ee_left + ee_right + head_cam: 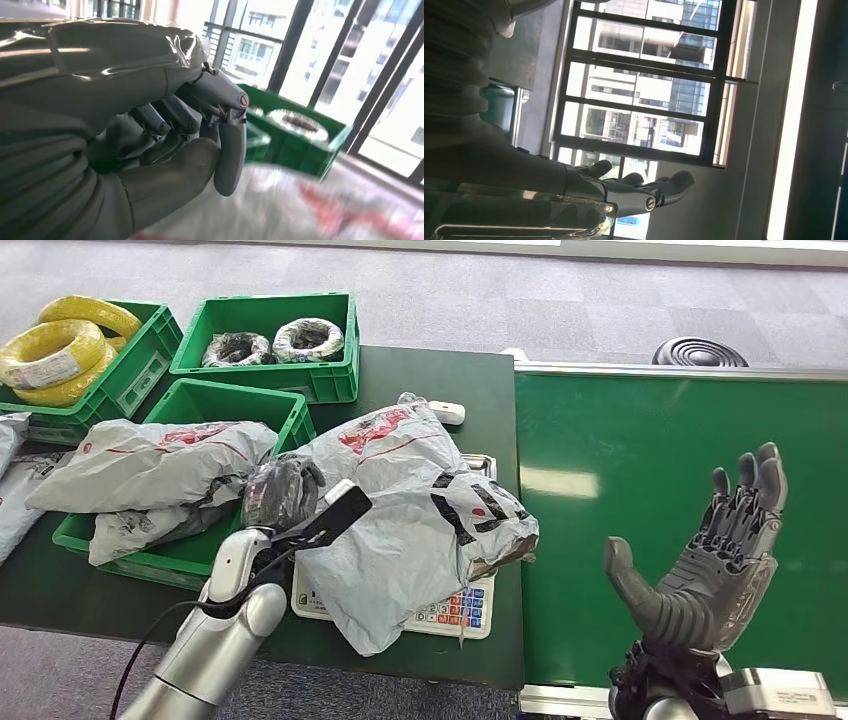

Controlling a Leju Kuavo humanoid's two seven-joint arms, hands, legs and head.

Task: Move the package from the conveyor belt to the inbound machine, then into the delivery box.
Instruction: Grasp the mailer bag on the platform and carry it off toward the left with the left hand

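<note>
A grey plastic package point(410, 520) with red and black print lies crumpled on the white scale point(455, 612), whose coloured keypad sticks out at its near corner. My left hand point(282, 492) is at the package's left edge, beside the green crate point(190, 558). In the left wrist view, that hand point(200, 135) has its fingers curled toward the thumb with nothing visible between them, just above the blurred package point(300, 205). My right hand point(715, 560) is raised over the green conveyor belt point(620, 460), palm up and fingers spread, holding nothing point(634, 192).
Several grey packages point(150, 465) fill the near green crate. Behind it stand a crate of yellow coils point(60, 355) and a crate of wrapped coils point(275, 340). A small white device point(447, 412) lies on the dark table behind the scale. A black round object point(700, 352) sits beyond the belt.
</note>
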